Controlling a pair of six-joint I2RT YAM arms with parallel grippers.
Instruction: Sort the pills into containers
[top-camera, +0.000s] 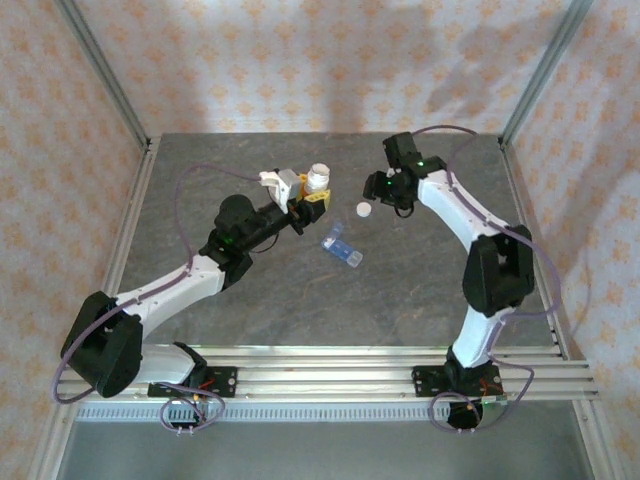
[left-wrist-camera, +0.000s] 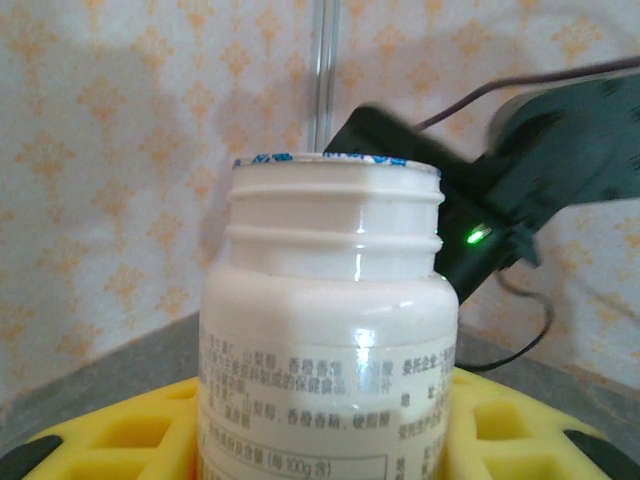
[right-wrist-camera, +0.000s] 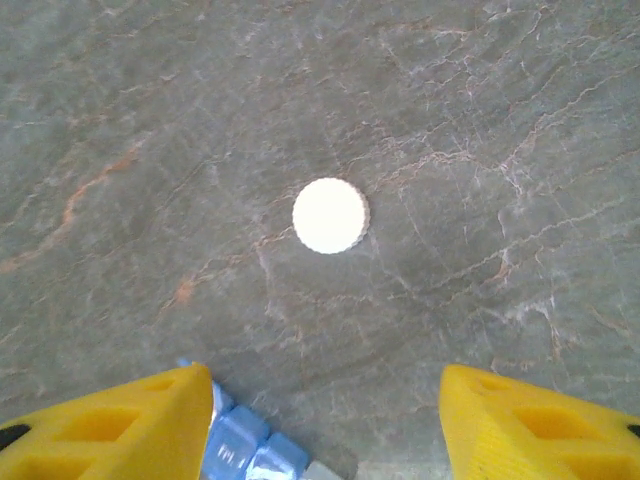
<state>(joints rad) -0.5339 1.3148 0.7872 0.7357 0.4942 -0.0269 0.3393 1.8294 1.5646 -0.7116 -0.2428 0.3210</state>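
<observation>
Pill box (top-camera: 342, 247) lies flat on the grey, veined stone-look table (top-camera: 300, 300), about midway between the two arms and a little toward the far side. It is a short strip of joined square compartments in translucent light-blue plastic. Its long axis runs on a diagonal, one end pointing far-left and the other near-right, and the near-right end looks paler. In the right wrist view a glossy blue part of it shows at the bottom edge, partly tucked behind one yellow finger (right-wrist-camera: 110, 430).

Just beyond the strip's far end, and apart from it, a round white cap (top-camera: 364, 210) with a finely ribbed rim lies flat on the table.

The right gripper (right-wrist-camera: 325, 375) hangs over that cap with its yellow fingers partly open and nothing held between them.

The left gripper (top-camera: 314, 193), on the far-left side of the strip, pinches a white plastic bottle (top-camera: 319, 177) and holds it upright. The bottle is smooth and glossy, with a threaded neck, no lid, a blue-printed seal across the mouth and small printed text on its body. Blocky yellow fingers (left-wrist-camera: 120, 430) with square recesses flank it on both sides.
</observation>
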